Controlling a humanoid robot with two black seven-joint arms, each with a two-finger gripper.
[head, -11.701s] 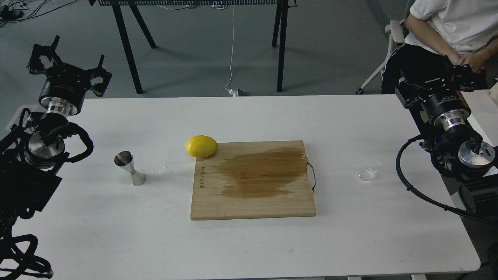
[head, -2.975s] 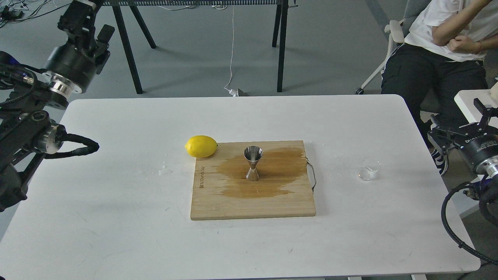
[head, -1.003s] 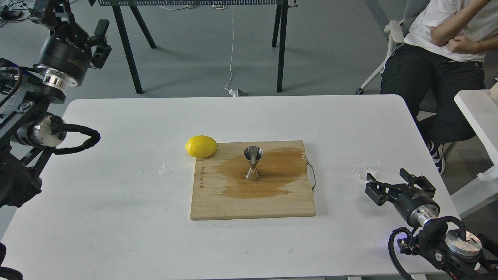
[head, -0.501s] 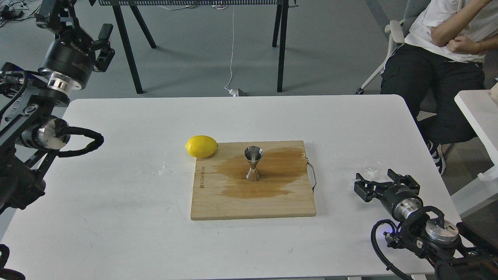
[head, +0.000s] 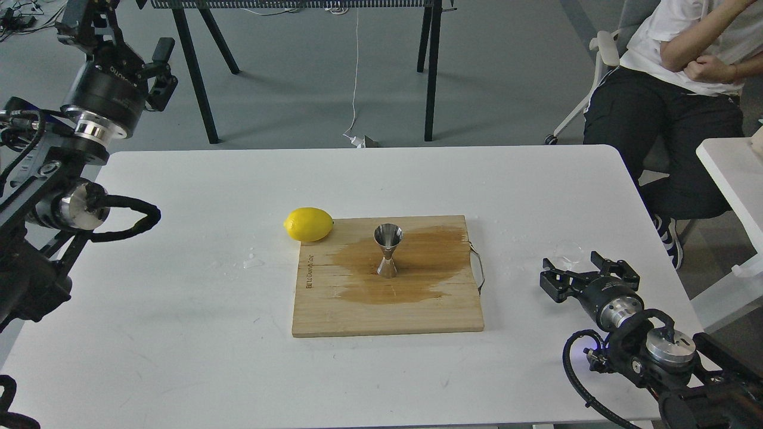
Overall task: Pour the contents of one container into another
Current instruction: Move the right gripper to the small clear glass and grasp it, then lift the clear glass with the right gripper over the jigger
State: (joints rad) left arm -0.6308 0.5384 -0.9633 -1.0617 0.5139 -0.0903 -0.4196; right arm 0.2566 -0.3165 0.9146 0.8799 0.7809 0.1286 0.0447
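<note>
At the worktop's (head: 179, 333) right edge, the clear cup (head: 568, 252) is seen just beyond the right gripper (head: 575, 271), whose fingers are spread around it (contact unclear). The jigger (head: 387, 250) stands upright on the cutting board (head: 387, 310), near its centre. The left gripper (head: 113, 39), parked far off, is open.

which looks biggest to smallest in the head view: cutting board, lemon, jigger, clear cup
1. Cutting board, by far the largest.
2. Lemon.
3. Jigger, slimmer than the lemon though about as tall as the lemon is long.
4. Clear cup, unsure: the right gripper partly covers it.
</note>
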